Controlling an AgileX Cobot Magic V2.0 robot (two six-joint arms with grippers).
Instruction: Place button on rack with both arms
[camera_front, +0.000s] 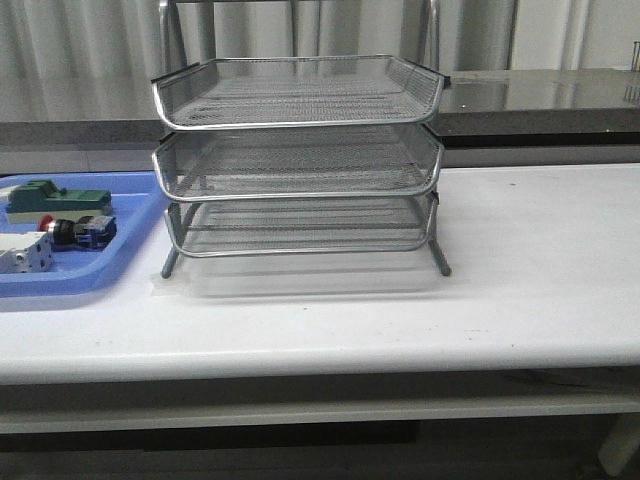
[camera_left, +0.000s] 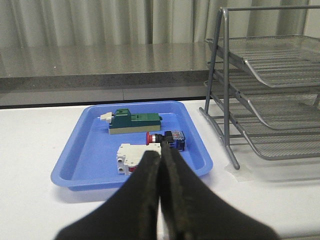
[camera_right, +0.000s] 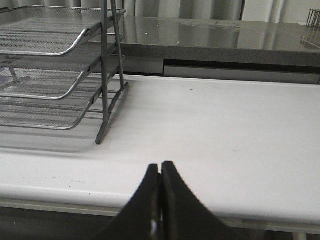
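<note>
The button lies on its side in a blue tray, red cap to one side, black-and-blue body behind it. My left gripper is shut and empty, held back from the tray on its near side, with its tips lined up in front of the button. The silver three-tier wire rack stands in the middle of the white table, right of the tray. My right gripper is shut with nothing in it, over the table's front edge, to the right of the rack. Neither arm shows in the front view.
The blue tray at the table's left also holds a green block and a white block. A grey counter runs behind the table. Bare white tabletop stretches right of the rack.
</note>
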